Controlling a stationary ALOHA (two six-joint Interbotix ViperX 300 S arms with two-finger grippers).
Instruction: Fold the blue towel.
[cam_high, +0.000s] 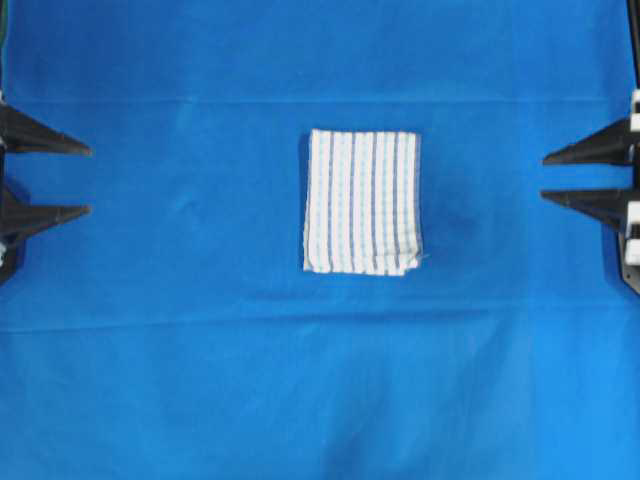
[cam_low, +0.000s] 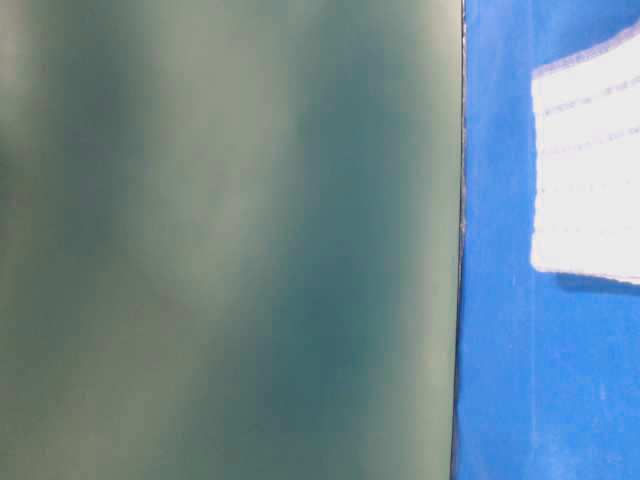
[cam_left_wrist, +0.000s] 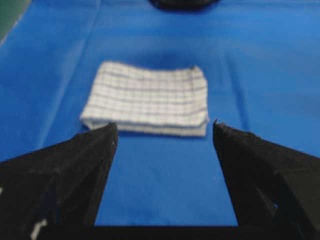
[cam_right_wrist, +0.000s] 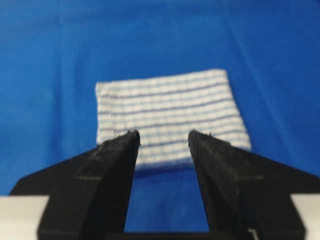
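Surface: plain blue table covering (cam_high: 180, 380) spreads across the whole overhead view, with faint crease lines running side to side above and below the middle.
Left edge: left gripper (cam_high: 88, 180) reaches in from the left border of the overhead view, its two black fingers pointing toward the centre with a clear gap between them; nothing sits in the gap.
Left gripper, wrist view: fingers (cam_left_wrist: 95, 165) stand wide apart, bare blue cloth showing between them; jaws spread, holding nothing.
Centre: blue towel (cam_high: 362, 202) lies flat as a folded, compact rectangle, white with light and dark blue stripes, its long side running top to bottom in the overhead view.
Towel against left gripper: well apart, with open blue covering between; in the left wrist view the towel (cam_left_wrist: 147, 97) lies ahead of the fingertips, untouched.
Towel edges: layered fold edges show along the side nearer the left wrist camera.
Right edge: right gripper (cam_high: 543, 177) enters from the right border, fingers pointing at the centre, parted and empty.
Right gripper, wrist view: fingers (cam_right_wrist: 115, 170) open, towel (cam_right_wrist: 167, 112) lying beyond their tips, not gripped.
Table-level view: mostly a blurred dark green surface (cam_low: 220, 240); towel corner (cam_low: 590, 170) at far right.
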